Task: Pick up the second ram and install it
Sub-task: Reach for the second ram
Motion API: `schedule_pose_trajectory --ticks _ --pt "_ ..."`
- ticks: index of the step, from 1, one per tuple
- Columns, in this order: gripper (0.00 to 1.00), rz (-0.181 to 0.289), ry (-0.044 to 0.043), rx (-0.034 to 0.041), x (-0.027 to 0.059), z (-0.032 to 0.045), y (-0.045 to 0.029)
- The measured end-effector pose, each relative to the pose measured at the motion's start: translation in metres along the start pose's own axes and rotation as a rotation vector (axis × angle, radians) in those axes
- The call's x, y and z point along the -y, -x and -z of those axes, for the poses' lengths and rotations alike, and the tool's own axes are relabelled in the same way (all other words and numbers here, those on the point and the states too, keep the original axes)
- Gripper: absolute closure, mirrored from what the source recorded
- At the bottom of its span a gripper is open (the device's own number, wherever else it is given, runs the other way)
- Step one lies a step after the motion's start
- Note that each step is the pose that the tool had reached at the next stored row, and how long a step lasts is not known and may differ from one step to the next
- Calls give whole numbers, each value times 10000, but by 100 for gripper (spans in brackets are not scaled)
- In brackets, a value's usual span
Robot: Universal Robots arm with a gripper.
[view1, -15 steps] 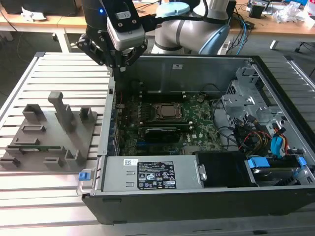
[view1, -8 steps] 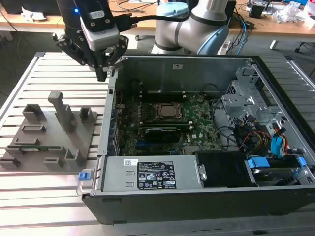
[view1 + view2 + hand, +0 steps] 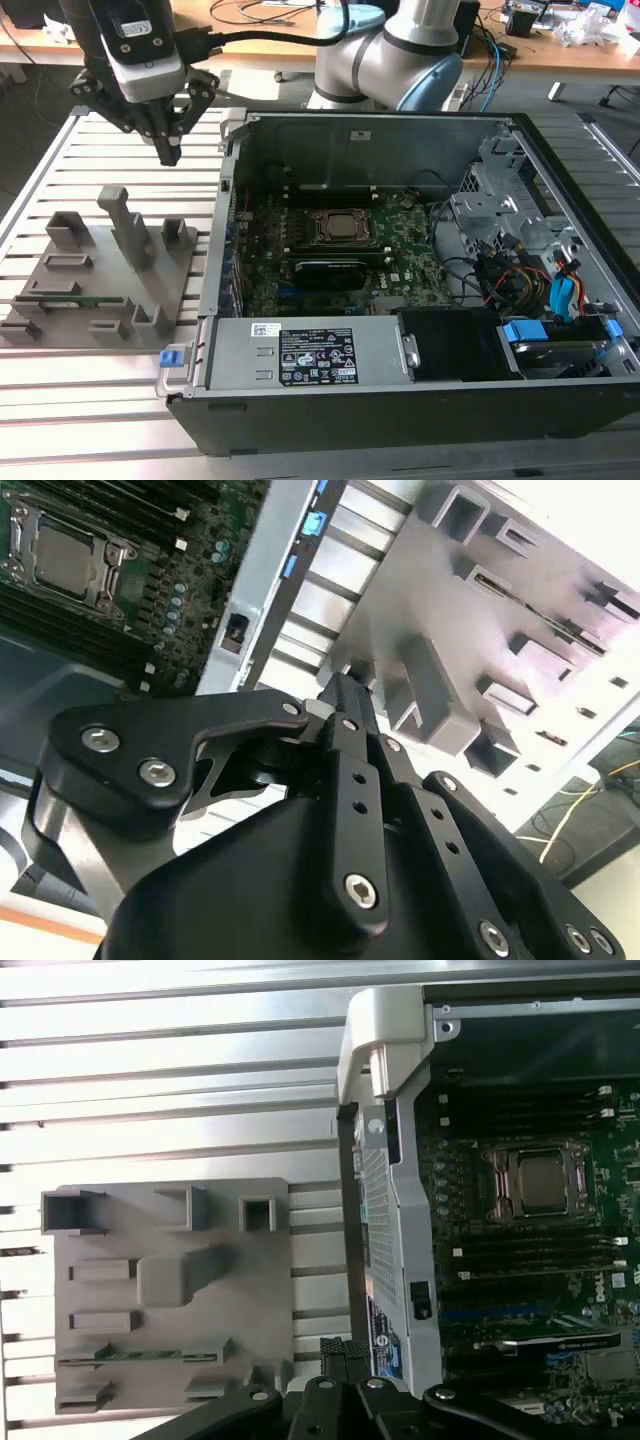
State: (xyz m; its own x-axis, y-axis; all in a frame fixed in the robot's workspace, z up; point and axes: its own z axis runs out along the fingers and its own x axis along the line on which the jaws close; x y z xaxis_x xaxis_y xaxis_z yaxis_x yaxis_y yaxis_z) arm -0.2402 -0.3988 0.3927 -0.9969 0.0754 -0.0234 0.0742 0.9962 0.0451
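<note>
The second ram point(image 3: 140, 1354) is a thin green stick standing on edge in a slot of the grey tray point(image 3: 170, 1200); in the exterior view the ram point(image 3: 78, 300) sits near the tray's front. My gripper point(image 3: 170, 152) hangs above the slatted table behind the tray point(image 3: 150, 290), well clear of the stick. Its black fingers point(image 3: 345, 695) are pressed together with nothing between them. In the first wrist view the gripper point(image 3: 340, 1352) lies between the tray and the computer case wall. The motherboard point(image 3: 330, 240) lies inside the open case.
The open computer case point(image 3: 400, 350) fills the exterior view's right, with its power supply point(image 3: 310, 355) in front and cables point(image 3: 520, 270) on the right. Grey blocks point(image 3: 125, 225) stand up from the tray. The slatted metal table point(image 3: 60, 400) surrounds the tray.
</note>
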Motion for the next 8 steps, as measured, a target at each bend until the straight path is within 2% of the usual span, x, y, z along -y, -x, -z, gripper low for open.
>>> schedule_pose_trajectory --ticks 2,3,5,8 --pt "90 1 -1 -1 9 3 -117" --pt "90 0 0 0 15 4 -206" --pt "90 1 0 0 21 5 -268" --pt "90 0 -1 0 32 8 -428"
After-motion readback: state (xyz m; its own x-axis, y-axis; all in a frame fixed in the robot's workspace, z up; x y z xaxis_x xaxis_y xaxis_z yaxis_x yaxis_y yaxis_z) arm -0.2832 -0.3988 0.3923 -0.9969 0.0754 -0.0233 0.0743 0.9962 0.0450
